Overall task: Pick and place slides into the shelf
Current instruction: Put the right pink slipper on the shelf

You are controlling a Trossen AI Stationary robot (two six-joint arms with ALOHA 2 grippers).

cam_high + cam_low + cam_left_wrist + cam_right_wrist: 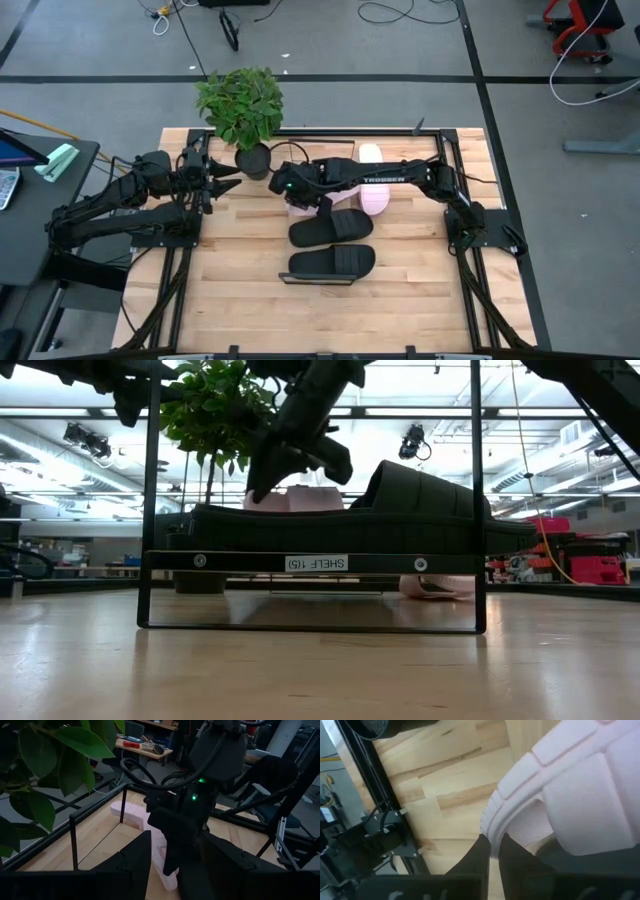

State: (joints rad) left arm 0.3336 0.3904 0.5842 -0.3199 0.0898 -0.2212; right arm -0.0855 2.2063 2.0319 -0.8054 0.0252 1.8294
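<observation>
My right gripper reaches across the table's middle and is shut on a pale pink slide, which also shows in the left wrist view. The second pink slide lies flat on the table under the right arm. One black slide lies across the near end of the shelf on its sole. The other black slide lies just behind it; I cannot tell what it rests on. My left gripper hovers open beside the plant pot, touching nothing. My right gripper pinches the pink slide's sole rim between its two fingers, which come at it slanting down from the table's right side. The slide is tilted in the hold. Its far end sits low by the table; I cannot tell whether it touches.
A potted plant stands at the table's far side between the two grippers, and its leaves crowd the left wrist view. A black metal frame runs around the tabletop. Bare wood lies at the near left.
</observation>
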